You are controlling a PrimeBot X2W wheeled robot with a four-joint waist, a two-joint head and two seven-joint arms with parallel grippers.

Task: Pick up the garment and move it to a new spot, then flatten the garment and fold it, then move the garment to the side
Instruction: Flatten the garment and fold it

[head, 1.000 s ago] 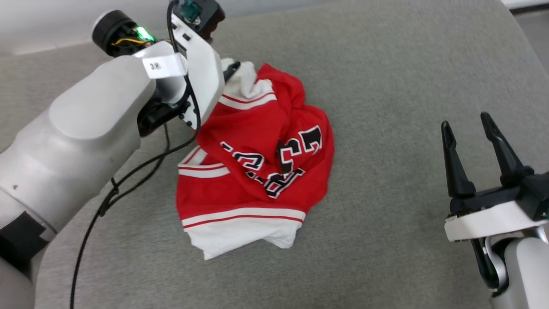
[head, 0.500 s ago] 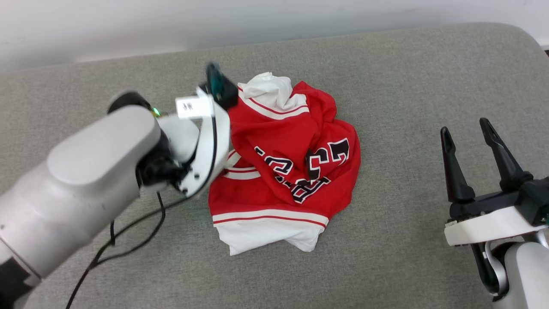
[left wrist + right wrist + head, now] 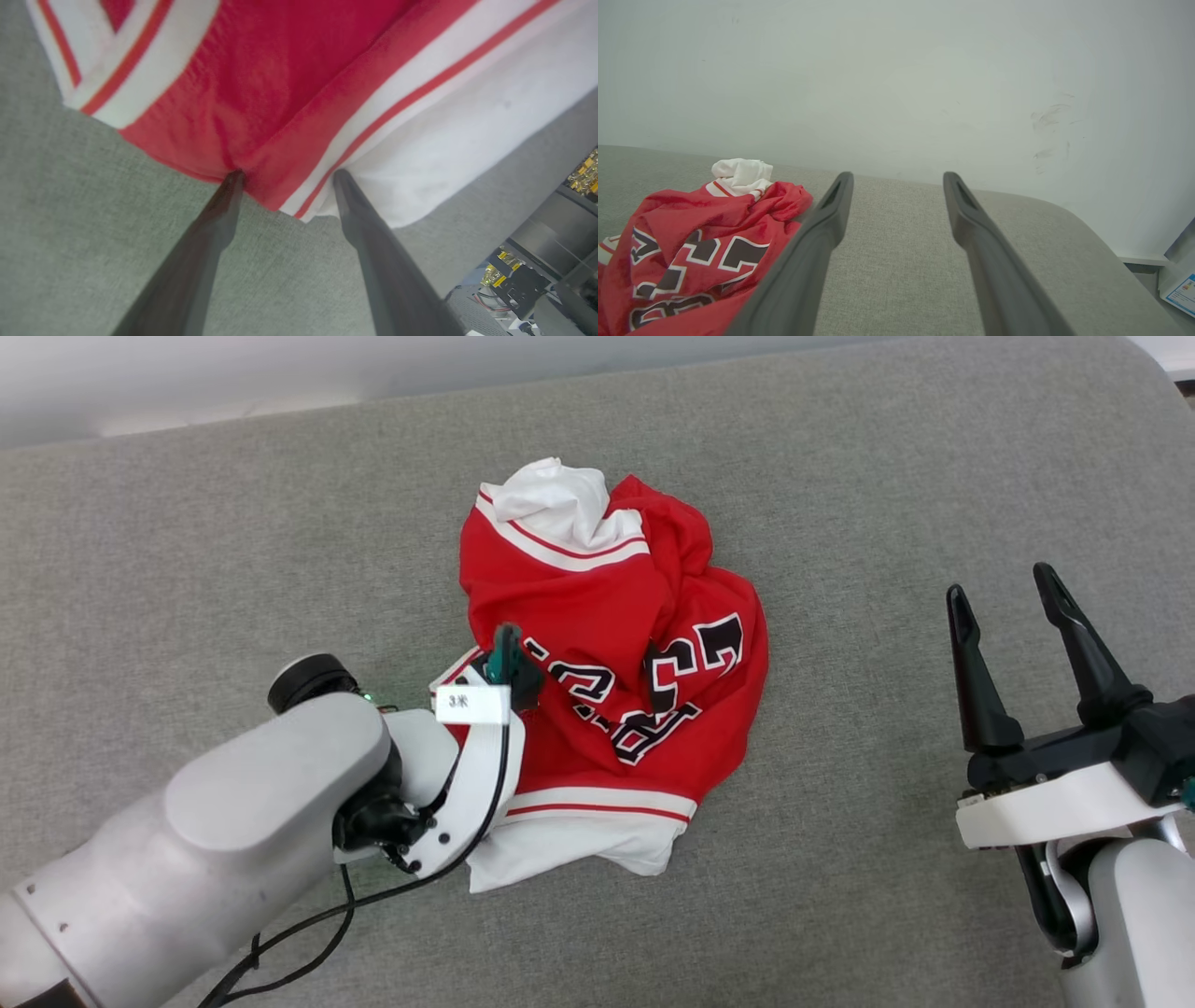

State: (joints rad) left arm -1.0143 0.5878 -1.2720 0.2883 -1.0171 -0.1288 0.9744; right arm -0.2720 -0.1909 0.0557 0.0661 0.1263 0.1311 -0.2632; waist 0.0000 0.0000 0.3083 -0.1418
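We keep both released: left tool (image 3: 285,173) touching the garment (image 3: 607,616), right tool (image 3: 999,583) well to its right.

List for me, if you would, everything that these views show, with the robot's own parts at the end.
garment: one, red with white sleeves and black lettering, crumpled in the middle of the surface
cushioned surface: one, grey, under the garment
wall: one, white, behind the surface
sheet: one, white with blue print, low at the right of the right wrist view
machinery: count unclear, dark with yellow parts, past the surface's edge in the left wrist view
cable: one, black, hanging from the left wrist
label: one, white, on the left wrist
left arm: one, pale grey, reaching over the garment's near left edge
left tool: one, dark, open, tips at the garment's edge
right tool: one, dark, open, right of the garment and apart from it
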